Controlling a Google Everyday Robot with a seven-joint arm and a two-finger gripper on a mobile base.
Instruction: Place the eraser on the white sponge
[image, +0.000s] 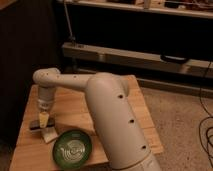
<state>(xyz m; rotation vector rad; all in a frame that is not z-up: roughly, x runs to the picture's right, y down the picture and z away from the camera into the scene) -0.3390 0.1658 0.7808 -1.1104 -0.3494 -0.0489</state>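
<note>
My gripper (44, 121) hangs from the white arm over the left part of the wooden table (75, 107), pointing down. The eraser (36, 126), a small dark flat bar, lies level right at the gripper's tip and sticks out to its left. I cannot tell whether it is held or resting. The white sponge (49, 134), a small whitish pad, lies just below and right of the eraser, touching or nearly touching it. Part of the sponge's far edge is hidden behind the gripper's tip.
A green plate (73, 148) sits at the table's front edge, right of the sponge. My arm's large white body (117, 125) covers the table's right half. Dark shelving (140, 55) stands behind the table, and cables (206, 135) lie on the floor at right.
</note>
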